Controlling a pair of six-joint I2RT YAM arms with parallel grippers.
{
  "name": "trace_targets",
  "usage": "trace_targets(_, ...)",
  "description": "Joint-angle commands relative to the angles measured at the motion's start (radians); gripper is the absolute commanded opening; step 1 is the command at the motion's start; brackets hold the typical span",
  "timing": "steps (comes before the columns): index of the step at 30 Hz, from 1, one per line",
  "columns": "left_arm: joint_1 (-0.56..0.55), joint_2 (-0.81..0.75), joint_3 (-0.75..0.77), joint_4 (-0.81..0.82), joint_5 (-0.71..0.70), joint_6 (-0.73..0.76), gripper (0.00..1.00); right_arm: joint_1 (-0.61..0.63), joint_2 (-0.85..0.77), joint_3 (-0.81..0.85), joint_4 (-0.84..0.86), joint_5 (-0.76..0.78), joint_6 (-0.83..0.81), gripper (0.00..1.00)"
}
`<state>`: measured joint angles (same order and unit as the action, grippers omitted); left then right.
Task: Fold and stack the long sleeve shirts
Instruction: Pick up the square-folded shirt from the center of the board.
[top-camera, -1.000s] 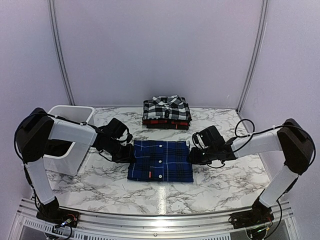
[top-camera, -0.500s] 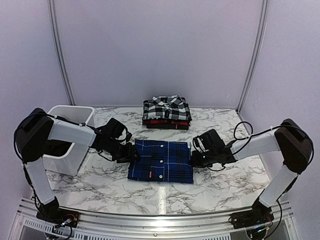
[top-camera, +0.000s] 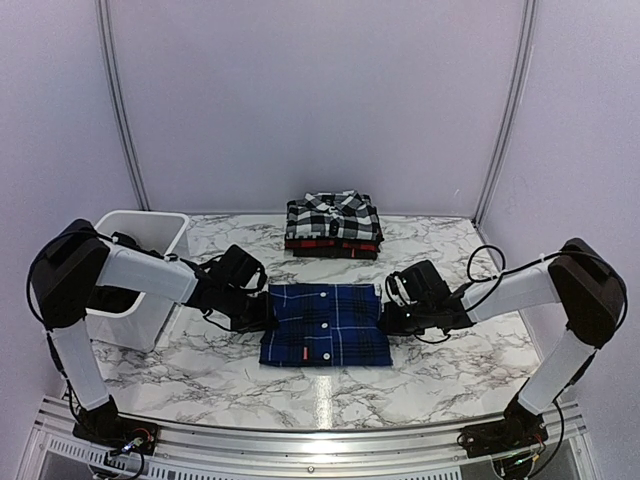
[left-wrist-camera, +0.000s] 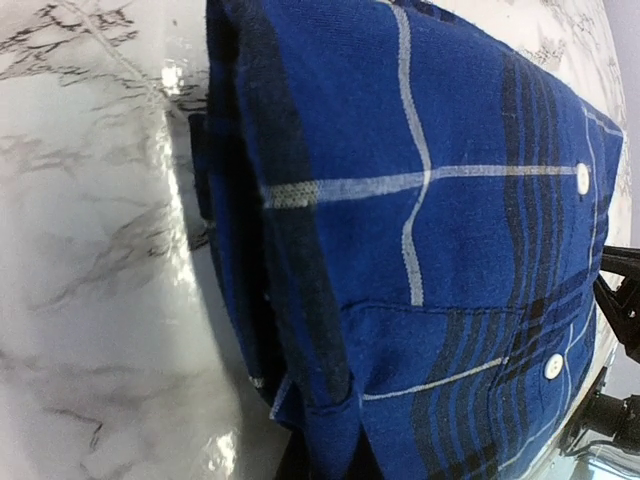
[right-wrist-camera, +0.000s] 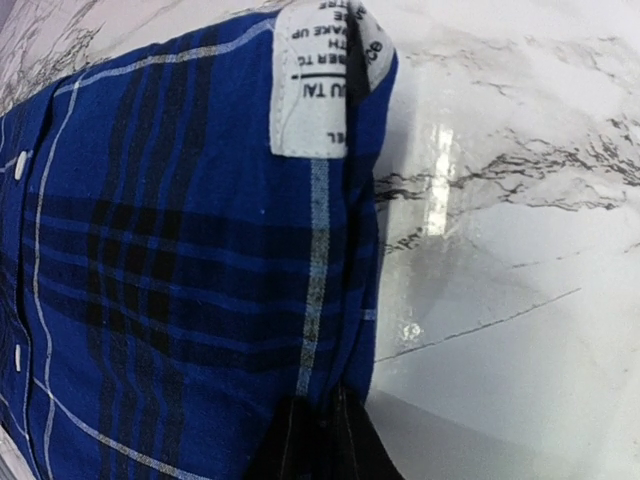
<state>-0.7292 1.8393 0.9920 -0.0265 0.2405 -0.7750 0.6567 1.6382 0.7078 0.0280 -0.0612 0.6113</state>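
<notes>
The blue plaid shirt (top-camera: 325, 325) lies folded in a rectangle at the table's middle, buttons up. My left gripper (top-camera: 265, 312) is shut on its left edge; in the left wrist view the cloth (left-wrist-camera: 420, 250) is pinched at the bottom between my dark fingers (left-wrist-camera: 340, 462). My right gripper (top-camera: 385, 318) is shut on its right edge; in the right wrist view the shirt (right-wrist-camera: 200, 280) with its white care label (right-wrist-camera: 315, 80) runs into my fingers (right-wrist-camera: 320, 445). The black-and-white check shirt (top-camera: 333, 215) lies folded on top of the red-and-black shirt (top-camera: 333, 246) at the back.
A white plastic tub (top-camera: 140, 270) stands at the left, just behind my left arm. The marble table (top-camera: 450, 370) ends at a metal rail along the near edge. The folded stack sits close behind the blue shirt.
Both grippers have closed in on the blue shirt's side edges. The shirt has shifted slightly to the right and toward the near edge.
</notes>
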Motion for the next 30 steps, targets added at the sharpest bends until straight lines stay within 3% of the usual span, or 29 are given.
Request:
trace_targets(1,-0.002,-0.118,-0.008,-0.139,-0.069,0.008,0.00,0.042,0.002,-0.004,-0.036,-0.022,0.010,0.16)
trace_targets(5,0.031,-0.198,-0.005,-0.223,-0.064,0.069,0.00,0.105,0.026,0.027,0.003,-0.041,0.035,0.23)
trace_targets(10,0.078,-0.265,0.031,-0.361,-0.065,0.165,0.00,0.167,0.116,0.100,0.036,-0.042,0.069,0.16)
trace_targets(24,0.232,-0.383,0.172,-0.623,-0.070,0.352,0.00,0.254,0.349,0.305,0.188,-0.137,0.145,0.15)
trace_targets(30,0.324,-0.387,0.312,-0.750,-0.064,0.460,0.00,0.260,0.441,0.429,0.234,-0.199,0.168,0.16)
